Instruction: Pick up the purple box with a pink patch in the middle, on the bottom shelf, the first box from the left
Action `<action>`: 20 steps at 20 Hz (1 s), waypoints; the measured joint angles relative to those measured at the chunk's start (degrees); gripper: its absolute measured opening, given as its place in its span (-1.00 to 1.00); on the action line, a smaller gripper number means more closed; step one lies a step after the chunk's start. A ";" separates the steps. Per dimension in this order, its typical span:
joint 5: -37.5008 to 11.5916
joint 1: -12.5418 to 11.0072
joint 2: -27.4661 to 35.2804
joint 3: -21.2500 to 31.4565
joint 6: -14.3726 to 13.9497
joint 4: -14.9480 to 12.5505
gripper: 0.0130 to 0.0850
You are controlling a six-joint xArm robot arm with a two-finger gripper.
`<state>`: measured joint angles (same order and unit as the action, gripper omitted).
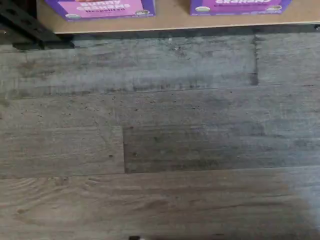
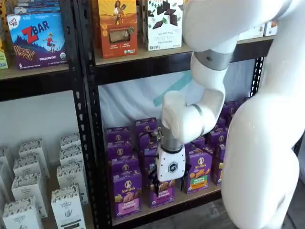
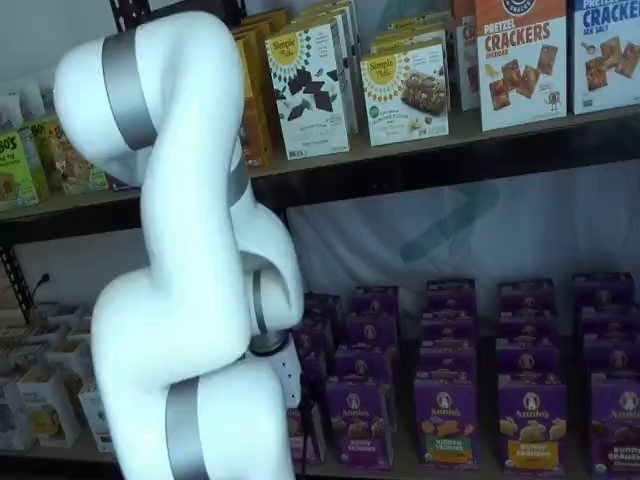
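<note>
The purple box with a pink panel [image 2: 127, 193] stands upright at the front left of the bottom shelf [image 2: 195, 196]. Its lower edge with the pink label also shows in the wrist view [image 1: 100, 7], on the tan shelf board [image 1: 170, 20]. In a shelf view it is mostly hidden behind my arm, with only a pink sliver [image 3: 312, 437] showing. My gripper [image 2: 163, 183] hangs in front of the shelf, just right of that box and before the neighbouring purple carton [image 2: 160, 193]. Its dark fingers blend into the cartons, so no gap can be made out.
Rows of other purple cartons [image 3: 445, 415] with green, yellow and orange panels fill the bottom shelf. Black steel uprights [image 2: 88, 119] flank it. White cartons [image 2: 66, 202] stand in the bay to the left. Grey plank floor [image 1: 160, 140] lies below the wrist.
</note>
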<state>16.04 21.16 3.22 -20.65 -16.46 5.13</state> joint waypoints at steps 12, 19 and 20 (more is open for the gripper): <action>-6.78 2.40 12.93 -6.89 3.51 5.78 1.00; -6.27 1.60 17.50 -12.38 0.31 1.73 1.00; -6.04 1.55 18.00 -13.15 0.29 1.66 1.00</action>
<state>10.00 22.71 21.21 -33.80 -16.18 6.79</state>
